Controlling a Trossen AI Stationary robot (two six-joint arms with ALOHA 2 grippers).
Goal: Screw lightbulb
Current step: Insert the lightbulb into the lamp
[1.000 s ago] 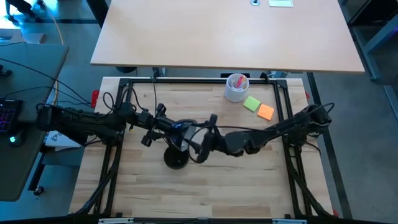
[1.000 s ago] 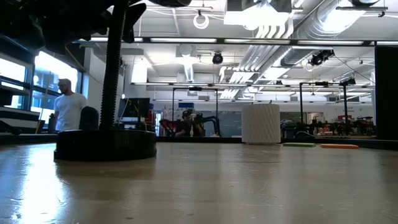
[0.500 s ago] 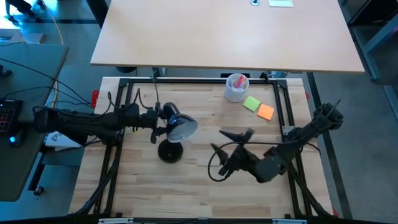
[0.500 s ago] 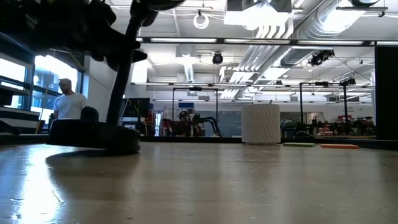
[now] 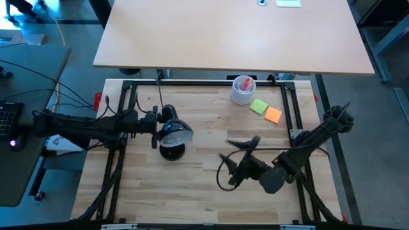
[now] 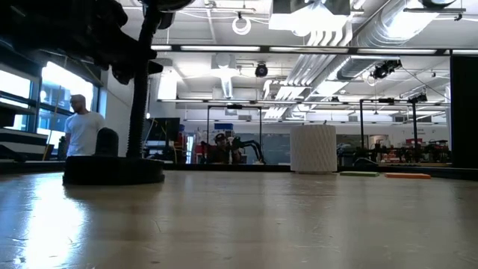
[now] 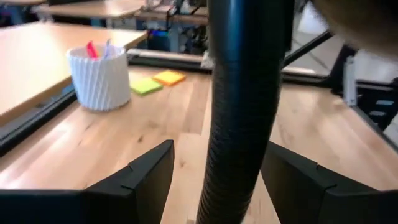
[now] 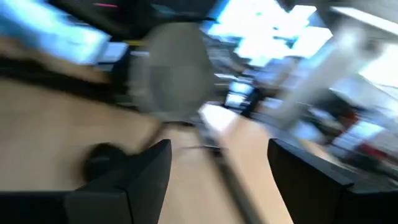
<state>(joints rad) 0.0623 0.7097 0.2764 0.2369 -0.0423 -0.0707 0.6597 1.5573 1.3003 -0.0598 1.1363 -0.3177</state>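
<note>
Here the left end effector (image 5: 155, 125) has its fingers (image 7: 146, 180) spread on either side of the desk lamp's ribbed neck (image 7: 239, 118), apparently not pinching it, bracing the lamp (image 5: 172, 135) at the table's (image 5: 204, 191) left-centre. The right end effector (image 5: 235, 158) sits toward the right front, well apart from the lamp, with nothing visible between its open fingers (image 8: 146, 171). The lightbulb itself cannot be made out in any view, so whether it is seated is unclear. Judged from this, the lamp is being steadied; next, the right arm needs the bulb.
</note>
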